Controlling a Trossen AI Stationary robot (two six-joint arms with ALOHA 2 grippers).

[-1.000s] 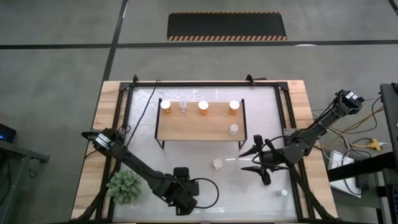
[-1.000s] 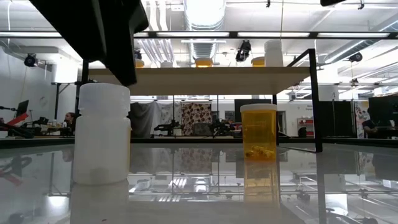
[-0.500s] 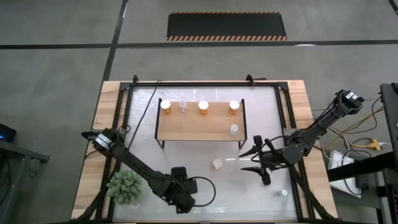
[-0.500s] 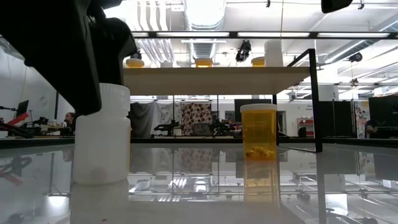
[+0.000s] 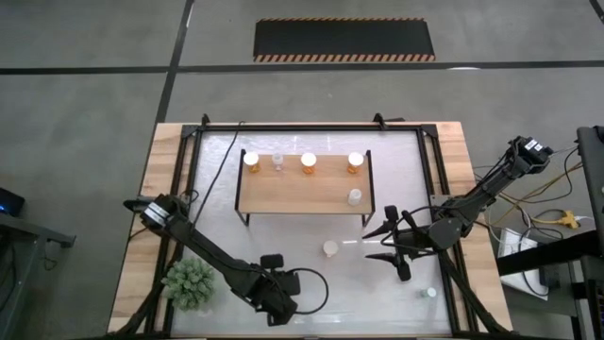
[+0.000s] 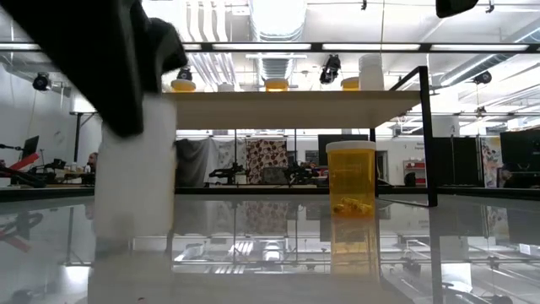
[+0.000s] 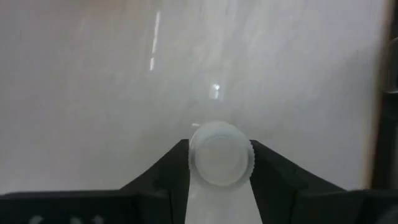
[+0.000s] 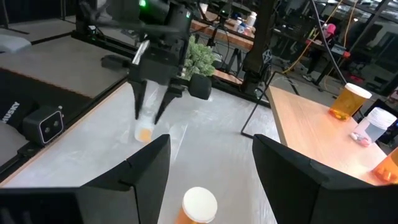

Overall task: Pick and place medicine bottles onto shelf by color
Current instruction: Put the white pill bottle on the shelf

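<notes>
Green spiky plant (image 5: 190,282) at table's (image 5: 162,168) near-left corner.

You see the table (image 5: 160,203) from straight above. The low camera sits on its top, looking across at the shelf (image 6: 287,108). Both views share that shelf (image 5: 302,192).

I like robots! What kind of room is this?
Probably a robot lab or workshop. The glass-topped table stands on bare concrete floor, the low view shows open ceiling ducts, and cluttered workbenches sit behind.
</notes>
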